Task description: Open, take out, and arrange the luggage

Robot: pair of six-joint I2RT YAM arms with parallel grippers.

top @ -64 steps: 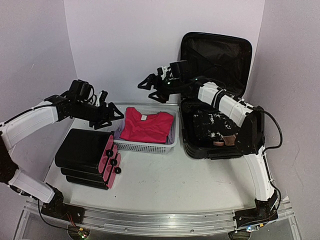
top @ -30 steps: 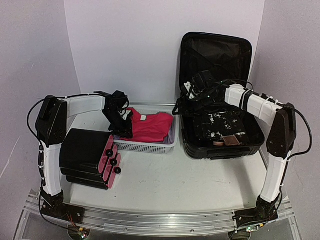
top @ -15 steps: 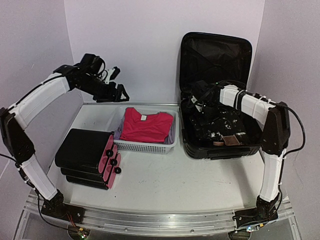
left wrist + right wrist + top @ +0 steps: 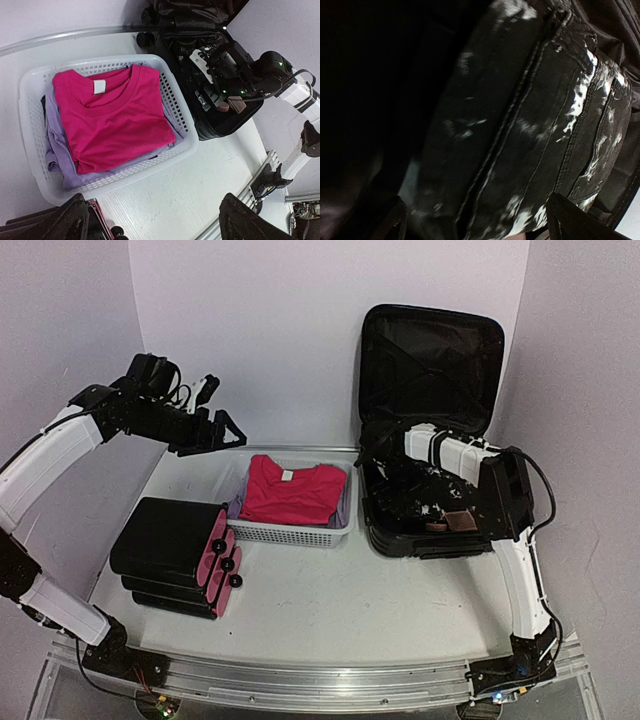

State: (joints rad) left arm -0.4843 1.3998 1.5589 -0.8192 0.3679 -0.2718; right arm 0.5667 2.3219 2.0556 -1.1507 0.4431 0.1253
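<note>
Left gripper (image 4: 225, 430): fingers spread wide, hung above the table's (image 4: 340, 600) left rear. Right gripper (image 4: 480, 222): spread, sat low inside the luggage (image 4: 430, 350) over folded dark jeans (image 4: 520, 125). Luggage, one: stood right rear, lid upright by the wall. Smaller black cases (image 4: 165, 540), three: lay left. White basket (image 4: 290, 532), one: sat between them, holding one red shirt (image 4: 290, 490). Open tabletop ran along the front.

Pink shirt (image 4: 290, 490) in white basket (image 4: 295, 533)
</note>
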